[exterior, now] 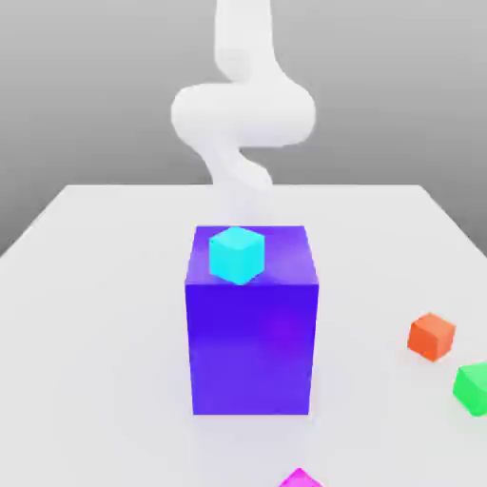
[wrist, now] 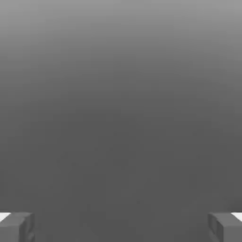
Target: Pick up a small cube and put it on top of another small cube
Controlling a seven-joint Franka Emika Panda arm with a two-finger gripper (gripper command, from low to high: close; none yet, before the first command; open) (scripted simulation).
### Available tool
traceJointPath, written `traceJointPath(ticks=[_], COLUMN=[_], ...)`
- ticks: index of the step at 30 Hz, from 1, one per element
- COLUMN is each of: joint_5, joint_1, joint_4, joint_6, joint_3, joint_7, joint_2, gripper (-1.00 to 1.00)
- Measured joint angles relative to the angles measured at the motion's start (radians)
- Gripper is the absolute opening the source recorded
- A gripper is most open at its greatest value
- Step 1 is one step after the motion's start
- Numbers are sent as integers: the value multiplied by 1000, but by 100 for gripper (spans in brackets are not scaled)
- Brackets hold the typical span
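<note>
The small magenta cube (exterior: pixel 301 478) lies on the white table (exterior: pixel 95 285) at the very front edge of the exterior view, partly cut off. A small cyan cube (exterior: pixel 236 254) rests on top of a big blue-purple block (exterior: pixel 252 333) in the middle of the table. My white arm (exterior: pixel 243 114) curls up behind that block, far from the magenta cube. In the hand view my gripper (wrist: pixel 121 229) is open, its two grey fingertips (wrist: pixel 16 227) wide apart with nothing between them, facing plain grey background.
An orange cube (exterior: pixel 432 336) and a green cube (exterior: pixel 473 386) sit on the table at the exterior view's right. The big block stands between the arm and the magenta cube.
</note>
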Motion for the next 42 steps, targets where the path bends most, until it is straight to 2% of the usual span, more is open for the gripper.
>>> traceJointPath(ticks=[10,18,24,29,34,35,42], joint_5=[80,136,130,79,82,84,82], joint_1=[118,165,177,183,169,166,166], joint_4=[12,22,28,31,63,67,66], joint_6=[101,181,245,301,423,437,433], joint_3=[-78,-88,-77,-72,-50,-47,-47], joint_7=[-258,-456,-571,-635,-662,-664,-662], joint_2=[369,659,872,1044,1224,1243,1238], gripper=[0,0,0,0,0,-100,-100])
